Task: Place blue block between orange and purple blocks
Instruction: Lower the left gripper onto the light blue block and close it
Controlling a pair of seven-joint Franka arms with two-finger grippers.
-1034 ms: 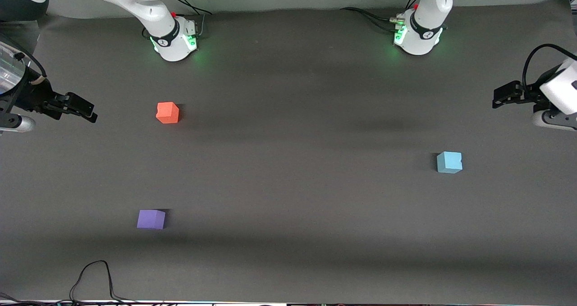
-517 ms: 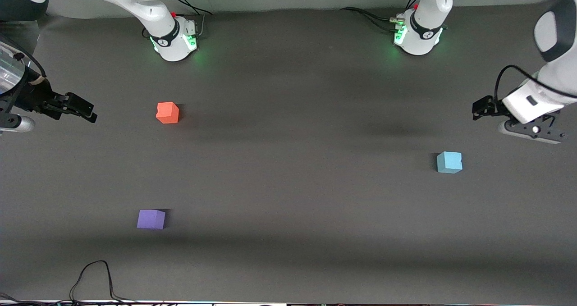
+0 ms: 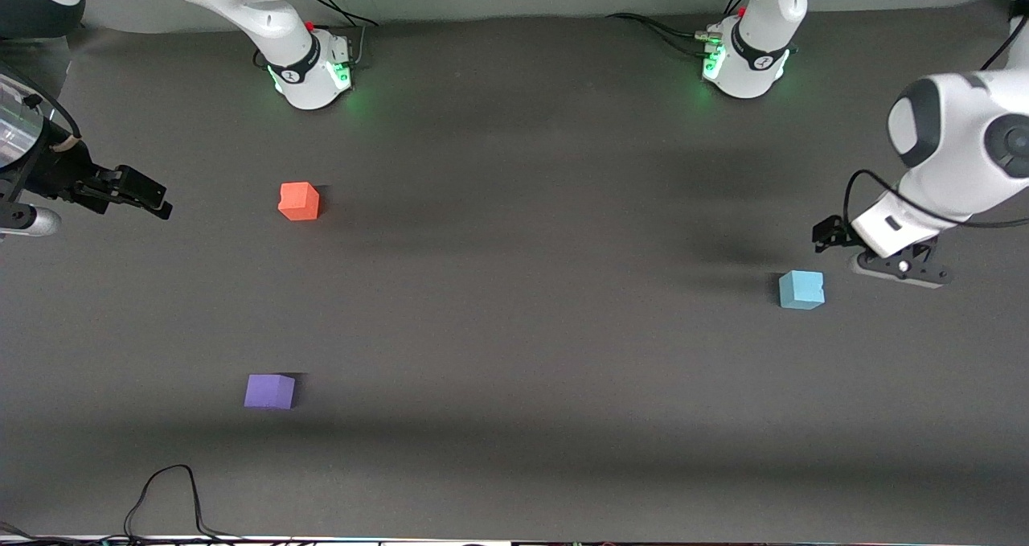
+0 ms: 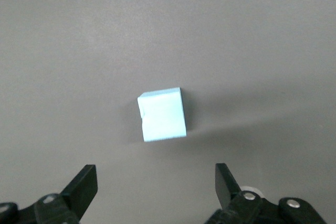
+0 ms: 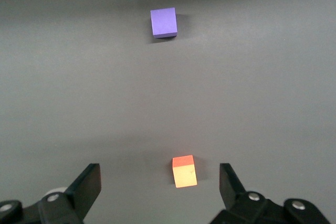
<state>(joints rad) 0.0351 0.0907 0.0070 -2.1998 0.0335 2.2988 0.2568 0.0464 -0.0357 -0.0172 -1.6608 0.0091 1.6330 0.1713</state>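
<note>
Nearest the front camera sits the purple block [image 3: 269,391], toward the right arm's end of the table [image 3: 514,465], with a loose black cable [image 3: 165,494] lying nearer still at the table's edge. Farther up and well apart, toward the left arm's end, rests the blue block [image 3: 801,289], flat on the dark mat and alone. It looks like a small matte cube, probably light and a little soft, so it should not slip; a squeeze across two opposite flat faces, taken low enough to catch the middle, seems the surest hold. The left gripper [image 3: 828,235] hangs over the table just beside that block, fingers spread wide, and the left wrist view shows the blue cube [image 4: 161,114] ahead of the open fingertips [image 4: 84,183], not yet between them. Farthest from the front camera lies the orange block [image 3: 299,201], in line with the purple one along the right arm's end. The right gripper [image 3: 149,196] waits at that end beside the orange block, fingers apart. Nothing lies in the stretch of mat between the blue block and the gap it must fill.
</note>
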